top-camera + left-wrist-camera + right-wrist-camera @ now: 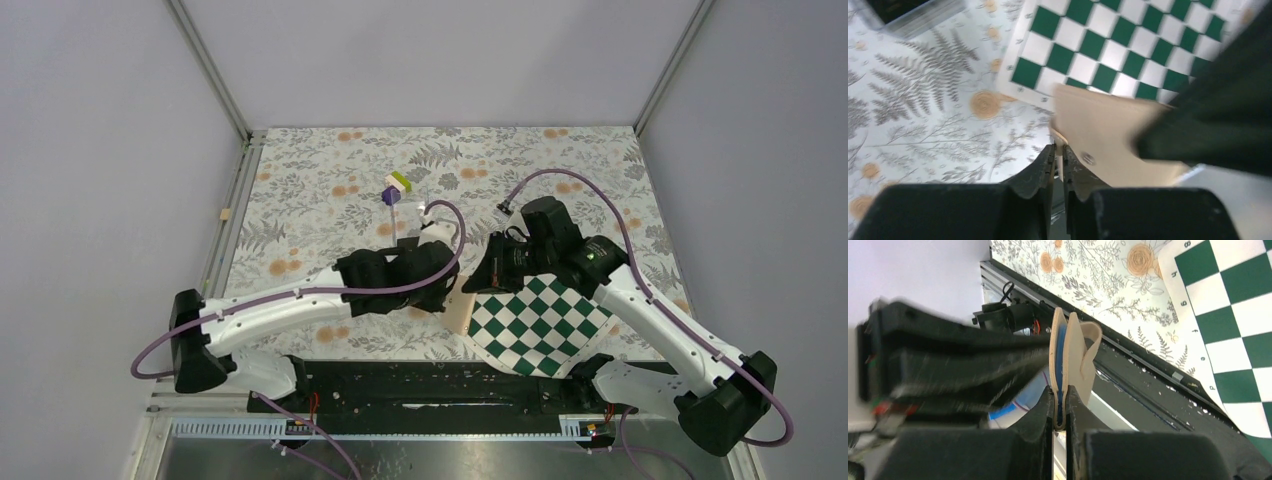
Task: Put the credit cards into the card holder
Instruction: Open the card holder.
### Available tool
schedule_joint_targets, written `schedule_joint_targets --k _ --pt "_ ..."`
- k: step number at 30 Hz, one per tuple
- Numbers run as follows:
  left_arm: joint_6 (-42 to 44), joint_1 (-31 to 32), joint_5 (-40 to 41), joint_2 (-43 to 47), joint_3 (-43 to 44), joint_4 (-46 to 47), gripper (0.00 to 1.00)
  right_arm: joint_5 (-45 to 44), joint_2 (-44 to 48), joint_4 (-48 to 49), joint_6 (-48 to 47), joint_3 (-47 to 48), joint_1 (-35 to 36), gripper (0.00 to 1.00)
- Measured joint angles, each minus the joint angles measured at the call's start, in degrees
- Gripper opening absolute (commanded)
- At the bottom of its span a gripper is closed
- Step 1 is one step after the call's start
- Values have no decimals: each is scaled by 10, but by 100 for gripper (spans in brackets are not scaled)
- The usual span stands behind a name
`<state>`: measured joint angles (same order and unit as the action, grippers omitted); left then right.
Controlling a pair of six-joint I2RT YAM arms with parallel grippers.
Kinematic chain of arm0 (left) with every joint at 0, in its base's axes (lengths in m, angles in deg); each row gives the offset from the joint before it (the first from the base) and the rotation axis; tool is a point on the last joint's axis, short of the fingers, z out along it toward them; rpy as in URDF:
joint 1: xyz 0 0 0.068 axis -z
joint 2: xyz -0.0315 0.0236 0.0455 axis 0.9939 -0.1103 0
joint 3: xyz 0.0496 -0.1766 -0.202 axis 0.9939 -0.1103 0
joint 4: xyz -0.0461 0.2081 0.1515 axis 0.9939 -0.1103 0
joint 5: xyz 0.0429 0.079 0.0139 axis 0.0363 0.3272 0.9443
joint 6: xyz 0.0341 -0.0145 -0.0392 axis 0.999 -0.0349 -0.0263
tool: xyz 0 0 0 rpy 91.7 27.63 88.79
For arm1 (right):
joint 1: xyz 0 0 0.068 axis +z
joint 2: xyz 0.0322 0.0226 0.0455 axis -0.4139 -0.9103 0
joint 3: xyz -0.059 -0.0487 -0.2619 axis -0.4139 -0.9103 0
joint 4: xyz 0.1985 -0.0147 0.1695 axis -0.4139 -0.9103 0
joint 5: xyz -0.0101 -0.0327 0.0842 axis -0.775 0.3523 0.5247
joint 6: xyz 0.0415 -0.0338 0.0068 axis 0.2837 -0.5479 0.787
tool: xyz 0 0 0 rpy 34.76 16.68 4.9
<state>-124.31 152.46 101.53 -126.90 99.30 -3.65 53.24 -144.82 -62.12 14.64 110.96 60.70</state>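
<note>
The card holder point(460, 316) is a tan wallet held off the table at the checkerboard's left edge, between both arms. In the left wrist view its tan outside point(1108, 130) and snap button point(1088, 159) face me, and my left gripper point(1058, 148) is shut on a thin edge of it. My right gripper point(1060, 392) is shut on its folded edge, and the light blue inside point(1062, 347) shows between the tan leaves. From above, the left gripper point(444, 298) and right gripper point(479, 280) sit close together. No credit cards show plainly.
A green-white checkerboard point(545, 322) lies under the right arm. A purple-green-white block cluster point(397, 187) stands farther back. A clear plastic case point(918, 17) with something dark inside lies left of the board. The black base rail point(1158, 390) runs along the near edge.
</note>
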Motion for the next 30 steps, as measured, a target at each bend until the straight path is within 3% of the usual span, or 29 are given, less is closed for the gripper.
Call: schedule_joint_targets --k 6,8,11,12,16,23,25,30 --pt "-27 -69 35 -23 -53 -45 8 18 0 -36 -11 20 6 0" --pt "-35 -95 36 -22 -81 -58 21 18 0 -40 -14 23 6 0" --pt "-33 -119 14 -4 -126 -46 50 18 0 -50 -20 23 7 0" --pt "-33 -127 -2 12 -143 -35 64 18 0 -52 -21 23 7 0" --pt "-33 -162 -92 126 -199 29 78 18 0 -59 -28 23 7 0" --pt "-58 -201 -236 253 -259 163 80 20 0 -60 -33 23 7 0" --pt "-67 -201 -266 254 -269 190 75 23 0 -60 -34 23 7 0" --pt "-77 -201 -307 224 -276 225 50 30 0 -60 -34 23 7 0"
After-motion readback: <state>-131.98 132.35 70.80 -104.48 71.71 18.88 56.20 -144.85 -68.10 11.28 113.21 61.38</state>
